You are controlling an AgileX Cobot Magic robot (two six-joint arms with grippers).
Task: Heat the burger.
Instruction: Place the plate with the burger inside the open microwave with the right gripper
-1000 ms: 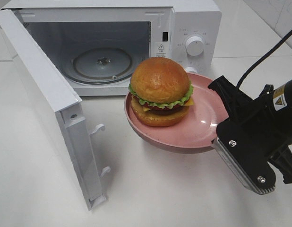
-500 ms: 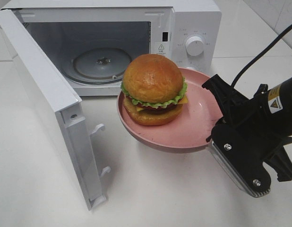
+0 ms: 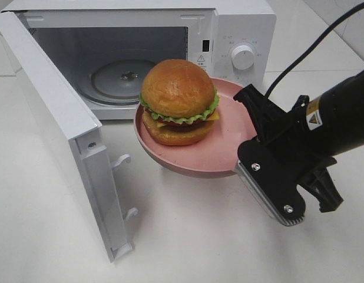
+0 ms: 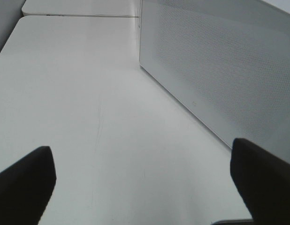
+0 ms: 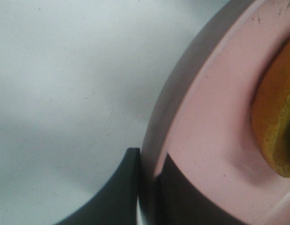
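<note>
Overhead, burger on plate, close-up, jaws pinching rim

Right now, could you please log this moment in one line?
right tool: shut on pink plate | burger: on plate | microwave door: open

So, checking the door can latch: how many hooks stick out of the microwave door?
2. Both on the inner edge of the open microwave door: upper hook, lower hook below it. None seems hidden.
</note>
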